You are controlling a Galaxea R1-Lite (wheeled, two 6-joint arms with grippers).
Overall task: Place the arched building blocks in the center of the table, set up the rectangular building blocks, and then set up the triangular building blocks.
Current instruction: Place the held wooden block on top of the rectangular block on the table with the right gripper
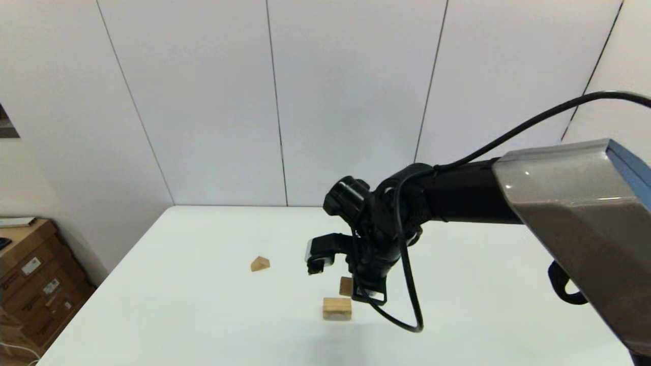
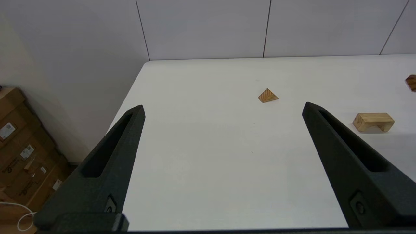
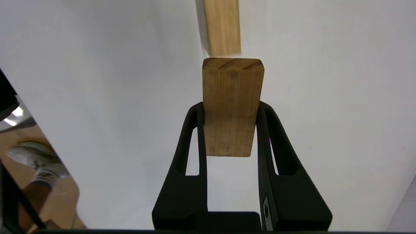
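Observation:
My right gripper [image 1: 367,293] points down over the middle of the table [image 1: 203,305] and is shut on the rectangular block [image 1: 346,286]. In the right wrist view the thin tan slab [image 3: 232,81] sticks out past the fingers [image 3: 195,136], held by its long edges above the white top. The arched block [image 1: 336,308] lies just in front of it on the table, arch hollow facing down [image 2: 373,122]. The triangular block [image 1: 260,264] rests alone to the left [image 2: 267,96]. My left gripper [image 2: 223,107] hangs open over the table's left part, out of the head view.
Cardboard boxes [image 1: 30,284] stand on the floor off the table's left edge. The right arm's cable [image 1: 407,305] loops down beside the held slab. A white panelled wall runs behind the table's far edge.

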